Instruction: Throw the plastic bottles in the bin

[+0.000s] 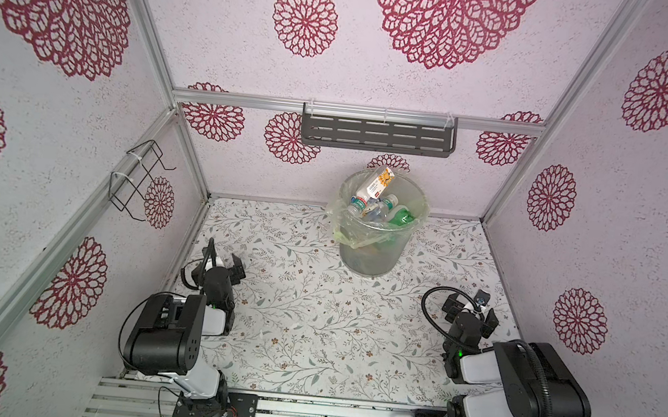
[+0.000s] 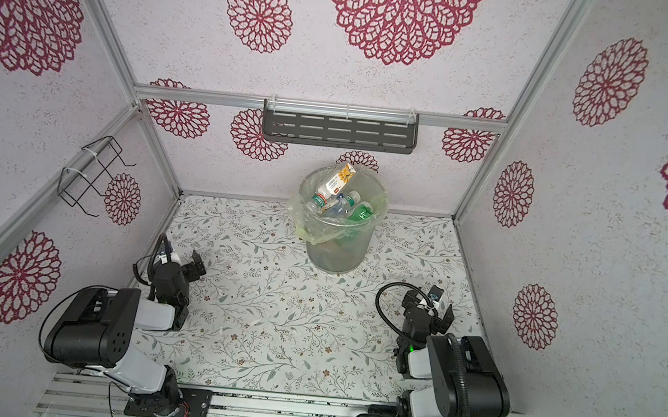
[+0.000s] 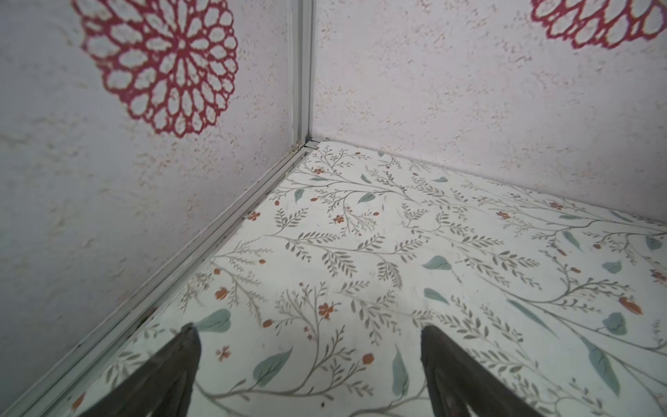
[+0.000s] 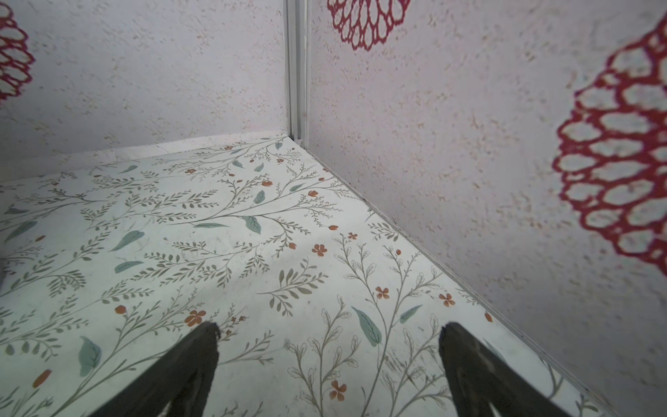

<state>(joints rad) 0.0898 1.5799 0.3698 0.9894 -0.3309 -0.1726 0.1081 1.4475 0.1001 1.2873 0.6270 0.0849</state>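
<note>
The bin (image 1: 367, 258) (image 2: 334, 255), grey wire mesh with a yellowish bag, stands at the back middle of the floral table in both top views. Every plastic bottle I see lies inside it. A white-labelled bottle (image 1: 377, 183) (image 2: 337, 181) pokes above the rim, beside a green bottle (image 1: 401, 217) (image 2: 361, 211) and clear ones (image 1: 359, 207). My left gripper (image 1: 224, 258) (image 2: 180, 255) (image 3: 308, 330) hovers low near the left wall, open and empty. My right gripper (image 1: 472, 308) (image 2: 429, 306) (image 4: 328, 328) hovers near the right wall, open and empty. Neither wrist view shows the bin or a bottle.
A dark slotted shelf (image 1: 377, 134) hangs on the back wall above the bin. A black wire rack (image 1: 141, 176) is fixed to the left wall. Patterned walls close in the table (image 1: 313, 320) on three sides; each wrist view faces a back corner.
</note>
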